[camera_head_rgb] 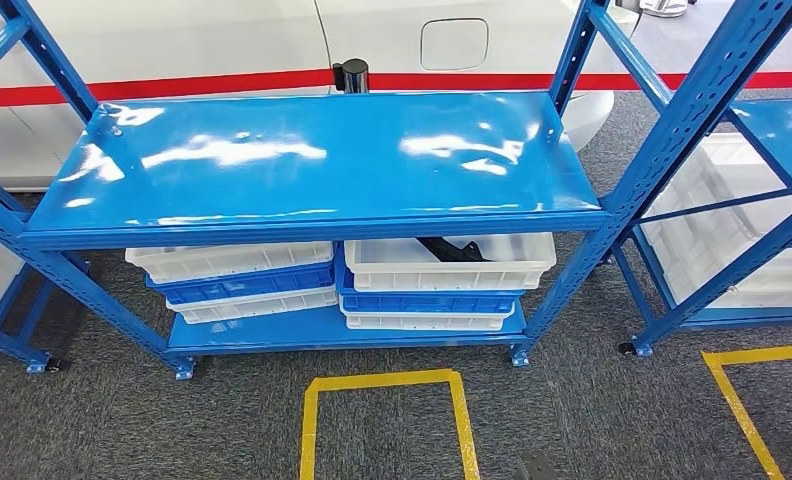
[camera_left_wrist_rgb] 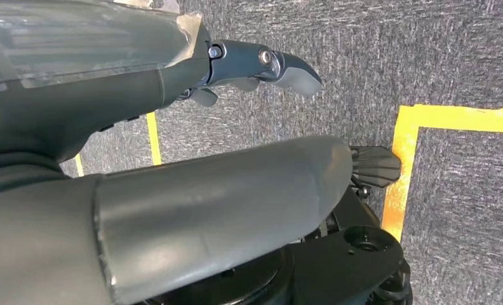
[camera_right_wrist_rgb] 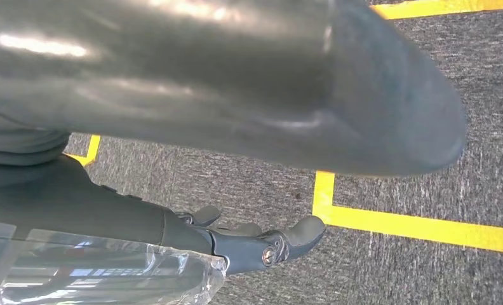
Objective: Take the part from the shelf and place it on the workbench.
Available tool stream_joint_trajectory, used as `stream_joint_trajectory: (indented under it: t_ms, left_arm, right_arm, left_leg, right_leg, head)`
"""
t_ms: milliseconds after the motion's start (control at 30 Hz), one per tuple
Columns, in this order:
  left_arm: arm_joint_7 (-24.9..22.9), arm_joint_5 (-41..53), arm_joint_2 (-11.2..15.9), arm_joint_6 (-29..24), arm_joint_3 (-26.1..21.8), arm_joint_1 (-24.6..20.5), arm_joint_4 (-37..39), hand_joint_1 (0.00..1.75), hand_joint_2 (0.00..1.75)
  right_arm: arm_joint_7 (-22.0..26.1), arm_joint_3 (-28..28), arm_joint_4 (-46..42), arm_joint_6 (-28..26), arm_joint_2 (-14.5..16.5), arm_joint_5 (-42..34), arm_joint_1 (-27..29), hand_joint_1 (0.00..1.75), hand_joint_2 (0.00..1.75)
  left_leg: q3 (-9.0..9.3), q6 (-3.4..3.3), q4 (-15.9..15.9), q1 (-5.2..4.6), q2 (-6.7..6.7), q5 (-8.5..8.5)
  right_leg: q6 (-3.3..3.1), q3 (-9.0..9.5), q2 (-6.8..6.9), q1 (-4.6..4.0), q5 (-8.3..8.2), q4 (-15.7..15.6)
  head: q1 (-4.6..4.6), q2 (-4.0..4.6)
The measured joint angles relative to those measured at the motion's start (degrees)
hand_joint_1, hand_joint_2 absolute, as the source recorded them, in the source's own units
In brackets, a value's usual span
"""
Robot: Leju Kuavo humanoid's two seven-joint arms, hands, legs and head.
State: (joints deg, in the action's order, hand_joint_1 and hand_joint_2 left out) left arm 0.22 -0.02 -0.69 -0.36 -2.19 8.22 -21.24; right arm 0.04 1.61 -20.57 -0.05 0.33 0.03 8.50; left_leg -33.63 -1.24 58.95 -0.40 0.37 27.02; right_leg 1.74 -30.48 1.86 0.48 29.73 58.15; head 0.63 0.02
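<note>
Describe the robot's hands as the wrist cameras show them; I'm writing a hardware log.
Both look alike. The left hand has a thick, smooth, rounded grey thumb, darker blue-grey fingers with a round silver pivot screw at one joint, and a lighter grey fingertip pad. The right hand matches it. Clear, crinkled plastic film wraps each hand's base.

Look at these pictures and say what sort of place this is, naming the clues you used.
Probably a factory or warehouse storage area: blue steel shelving holds stacked white and blue plastic bins, one containing a black part, and yellow tape marks standing zones on the grey carpet.
</note>
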Motion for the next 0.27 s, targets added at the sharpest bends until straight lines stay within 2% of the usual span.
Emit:
stream_joint_trajectory:
  t_ms: [267]
  left_arm:
    - [0.0,0.0,0.2,0.0,0.5,0.0,0.0,0.00,0.00]
  right_arm:
    - [0.0,-0.3,-0.2,0.0,-0.1,0.0,0.0,0.00,0.00]
  left_leg:
    - [-0.01,0.00,0.0,0.00,0.00,0.00]
  right_leg:
    - [0.00,-0.01,0.00,0.00,0.00,0.0]
  head:
    - [0.00,0.00]
